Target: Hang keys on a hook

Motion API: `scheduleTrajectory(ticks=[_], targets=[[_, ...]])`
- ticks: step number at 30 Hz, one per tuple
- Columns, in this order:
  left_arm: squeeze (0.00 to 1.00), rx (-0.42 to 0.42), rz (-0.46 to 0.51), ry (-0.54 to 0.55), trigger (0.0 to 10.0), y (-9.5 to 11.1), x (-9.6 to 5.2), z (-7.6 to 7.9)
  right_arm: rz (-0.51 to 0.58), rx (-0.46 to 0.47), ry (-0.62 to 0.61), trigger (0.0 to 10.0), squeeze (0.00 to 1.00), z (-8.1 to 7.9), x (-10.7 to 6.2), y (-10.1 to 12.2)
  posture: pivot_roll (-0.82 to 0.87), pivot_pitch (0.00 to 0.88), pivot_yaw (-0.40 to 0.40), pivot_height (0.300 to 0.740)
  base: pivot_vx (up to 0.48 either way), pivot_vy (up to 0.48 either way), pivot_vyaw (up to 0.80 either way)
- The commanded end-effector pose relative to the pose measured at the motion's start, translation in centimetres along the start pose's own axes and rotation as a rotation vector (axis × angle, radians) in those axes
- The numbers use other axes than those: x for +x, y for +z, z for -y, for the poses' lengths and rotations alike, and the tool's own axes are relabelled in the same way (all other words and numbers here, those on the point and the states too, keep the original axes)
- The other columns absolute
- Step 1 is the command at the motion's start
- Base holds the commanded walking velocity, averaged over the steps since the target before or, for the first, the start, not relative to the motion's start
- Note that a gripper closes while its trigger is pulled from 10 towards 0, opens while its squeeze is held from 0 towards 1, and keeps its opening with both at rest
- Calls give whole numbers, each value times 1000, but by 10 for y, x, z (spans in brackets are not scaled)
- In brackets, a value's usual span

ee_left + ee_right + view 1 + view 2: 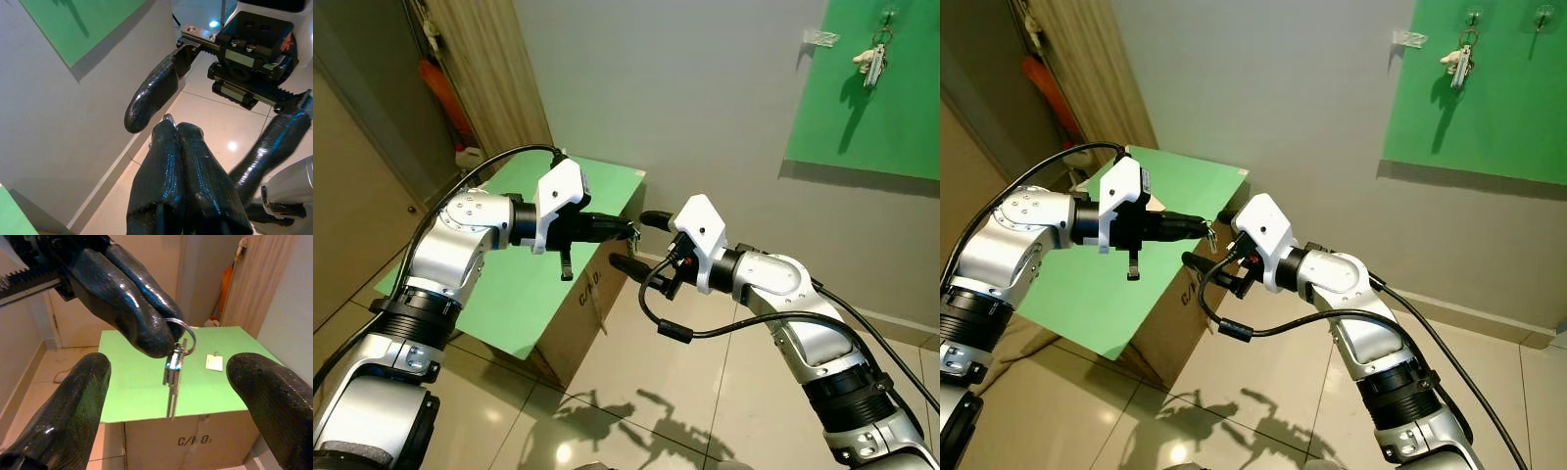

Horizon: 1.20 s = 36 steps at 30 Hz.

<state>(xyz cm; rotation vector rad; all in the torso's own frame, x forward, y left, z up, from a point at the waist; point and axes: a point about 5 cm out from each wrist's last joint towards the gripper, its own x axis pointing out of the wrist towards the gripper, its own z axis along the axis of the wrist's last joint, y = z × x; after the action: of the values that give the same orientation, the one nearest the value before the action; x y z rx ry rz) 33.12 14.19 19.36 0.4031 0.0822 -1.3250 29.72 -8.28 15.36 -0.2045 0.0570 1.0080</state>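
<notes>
Keys (173, 363) hang from a ring pinched between the closed fingers of the left gripper (628, 231), seen from the head camera held out over a cardboard box (582, 313) with a green top. Facing it at 3 o'clock, the right gripper (634, 242) has its fingers spread wide. At 1 o'clock, a green board (876, 108) on the wall carries hooks (1472, 17), one with another key bunch (872, 61).

Left wrist view: the two fingers (195, 181) press together, the right gripper's parted fingers beyond them.

Right wrist view: the keys dangle between its own wide fingers (73, 406), above the box.
</notes>
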Motion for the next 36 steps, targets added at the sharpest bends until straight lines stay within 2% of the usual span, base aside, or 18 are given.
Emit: scheduleTrajectory(ticks=[1,30,36], targets=[[0,11,3,8,0,3,-2,0,16,-13,-7,10000,0,1,2,4,-238,0,154,740,0,0,0],[0,7,13,15,0,5,-3,0,-4,-2,-100,10000,0,10,7,-1,-232,0,154,740,0,0,0],[0,-17,27,44,0,3,-8,-3,-8,25,-156,10000,0,15,4,-4,-233,0,152,740,0,0,0]])
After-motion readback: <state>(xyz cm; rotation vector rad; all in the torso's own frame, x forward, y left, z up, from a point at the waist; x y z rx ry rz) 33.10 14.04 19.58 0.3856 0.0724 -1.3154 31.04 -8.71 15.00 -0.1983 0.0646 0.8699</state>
